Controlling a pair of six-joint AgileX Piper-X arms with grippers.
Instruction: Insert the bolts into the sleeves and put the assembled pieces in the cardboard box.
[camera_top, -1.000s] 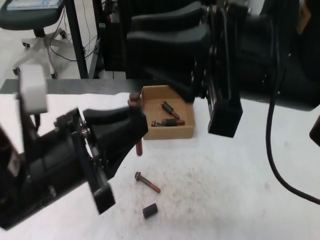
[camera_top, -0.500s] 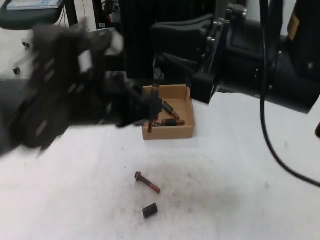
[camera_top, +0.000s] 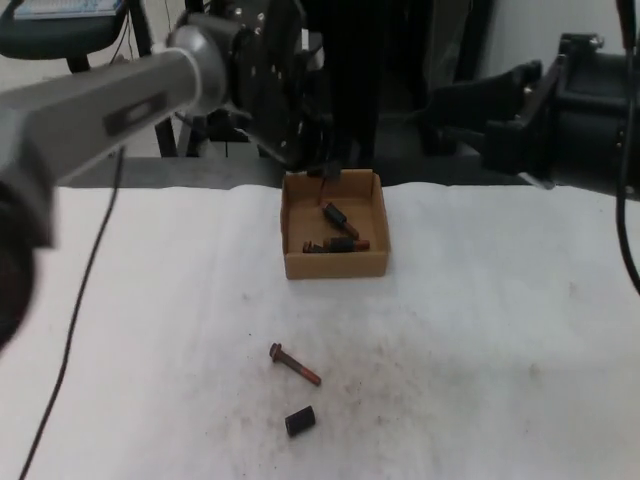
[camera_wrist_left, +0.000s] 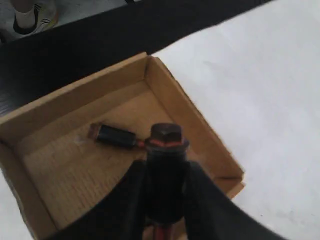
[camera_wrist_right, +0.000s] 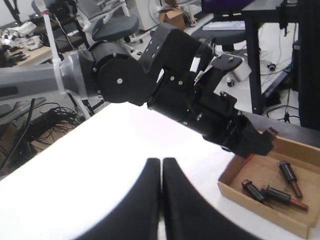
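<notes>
- Two arms stand over a white tabletop (camera_top: 480, 330), with a cardboard box (camera_top: 335, 265) near its far edge.
- The left claw (camera_wrist_left: 165, 170) is clenched around an assembled piece (camera_wrist_left: 165, 150), a bolt with a reddish hex head pushed through a black sleeve. It holds the piece above the inside of the box.
- A second ago the left arm sat low in the foreground with the piece just left of the box. It has since swung across (half a second ago it was a blur in mid-move), and its claw is now above the box's far rim.
- The right claw (camera_wrist_right: 161, 172) has its two fingers pressed together with nothing between them. Its arm, which loomed over the box a second ago, has drawn back to the right, well apart from the box.
- Finished pieces (camera_wrist_right: 280, 196) lie on the box floor, placed as before.
- A loose bolt (camera_top: 294, 364) lies on the tabletop nearer the camera than the box, and a loose sleeve (camera_top: 300, 420) lies just beyond it towards the camera. Neither has moved.
</notes>
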